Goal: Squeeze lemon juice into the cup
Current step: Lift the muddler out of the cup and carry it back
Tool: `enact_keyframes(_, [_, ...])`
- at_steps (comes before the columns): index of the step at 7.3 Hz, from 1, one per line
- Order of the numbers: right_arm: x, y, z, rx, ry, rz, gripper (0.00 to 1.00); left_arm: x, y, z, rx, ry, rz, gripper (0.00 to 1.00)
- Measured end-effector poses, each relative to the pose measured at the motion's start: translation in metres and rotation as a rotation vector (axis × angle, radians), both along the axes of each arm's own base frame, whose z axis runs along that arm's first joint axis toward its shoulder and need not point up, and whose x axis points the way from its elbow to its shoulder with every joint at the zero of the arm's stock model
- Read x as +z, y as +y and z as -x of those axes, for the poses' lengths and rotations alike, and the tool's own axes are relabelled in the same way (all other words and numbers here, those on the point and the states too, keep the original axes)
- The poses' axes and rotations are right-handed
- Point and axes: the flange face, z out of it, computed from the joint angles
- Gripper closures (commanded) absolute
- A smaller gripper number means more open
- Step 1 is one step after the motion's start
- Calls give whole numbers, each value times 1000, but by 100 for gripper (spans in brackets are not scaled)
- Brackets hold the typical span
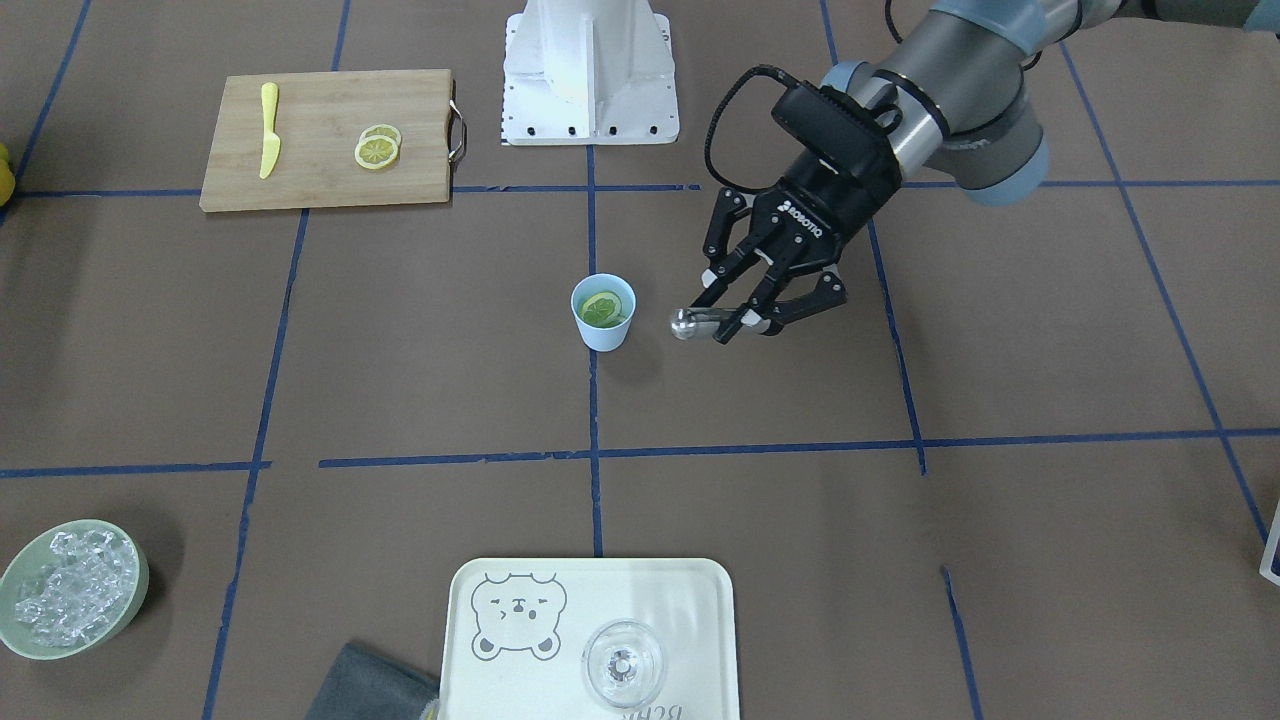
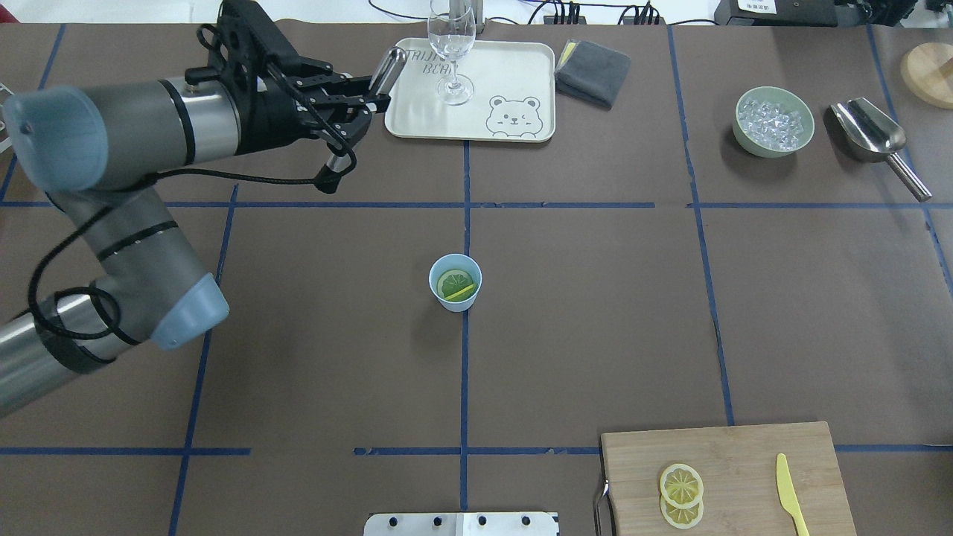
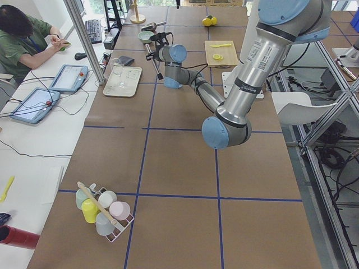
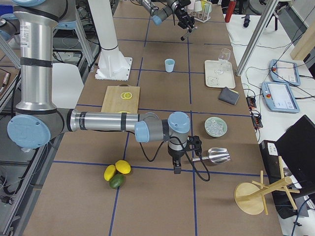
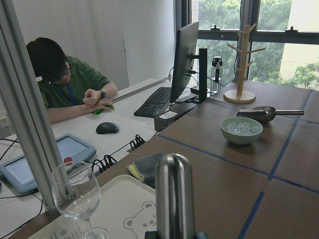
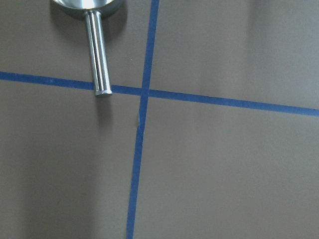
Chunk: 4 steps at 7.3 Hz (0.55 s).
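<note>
The light-blue cup [image 1: 603,330] stands upright at the table's centre and shows in the overhead view [image 2: 455,301] too. Lemon slices lie inside it [image 2: 455,285]. Two more slices [image 1: 378,148] overlap on the wooden cutting board [image 1: 320,110]. My left gripper [image 1: 735,325] is shut on a metal muddler [image 1: 690,322] and hovers above the table, beside the cup and apart from it. The muddler also shows in the left wrist view [image 5: 174,194]. My right gripper [image 4: 176,166] shows only in the exterior right view, pointing down near a metal scoop; it is open.
A yellow plastic knife [image 1: 268,130] lies on the board. A white bear tray [image 1: 680,620] holds a clear stemmed glass [image 1: 622,662]. A green bowl of ice [image 1: 140,580], the metal scoop [image 2: 871,134] and a grey cloth [image 2: 592,71] lie along the far edge.
</note>
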Motion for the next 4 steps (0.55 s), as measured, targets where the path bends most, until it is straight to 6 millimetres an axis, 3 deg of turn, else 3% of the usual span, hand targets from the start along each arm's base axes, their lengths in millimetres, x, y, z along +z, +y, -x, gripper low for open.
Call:
enact_keyframes(2, [1,1,-1,2,0,3,0,24,-28,82,74,-136,191,100])
enact_keyframes(3, [1,1,-1,2,0,3,0,48,-34,114,77,-178,296,100])
enact_keyframes(4, [2,1,-1,2,0,3,0,75,-38,132,68,-221,407,100])
